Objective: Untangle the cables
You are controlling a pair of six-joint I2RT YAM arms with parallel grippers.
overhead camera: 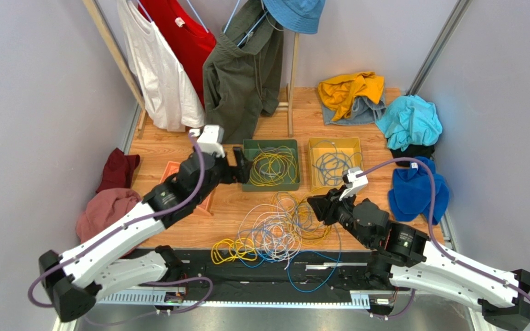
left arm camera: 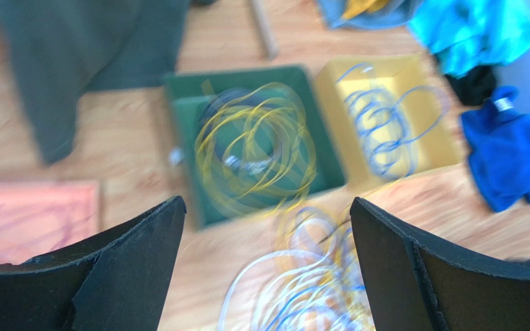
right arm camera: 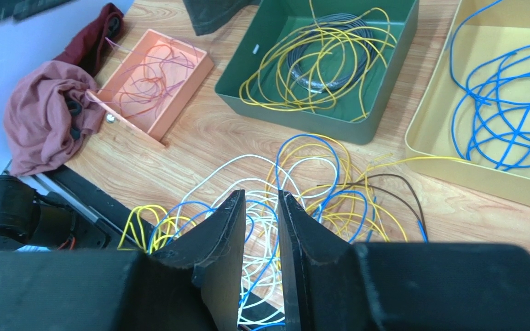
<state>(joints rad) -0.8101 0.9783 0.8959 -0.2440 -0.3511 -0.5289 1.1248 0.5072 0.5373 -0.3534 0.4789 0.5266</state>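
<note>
- The tangled cables, yellow, blue and white, are piled on the wooden table between the two arms.
- Yellow cables are laid in the green tray, and blue cables in the yellow tray.
- The left claw is held wide open by the green tray's left edge, with nothing in it.
- The right claw is held over the pile, open only a little, and nothing is seen pinched in it.
- A small white tag is seen on the red shirt, but its writing is too small to be read.
</note>
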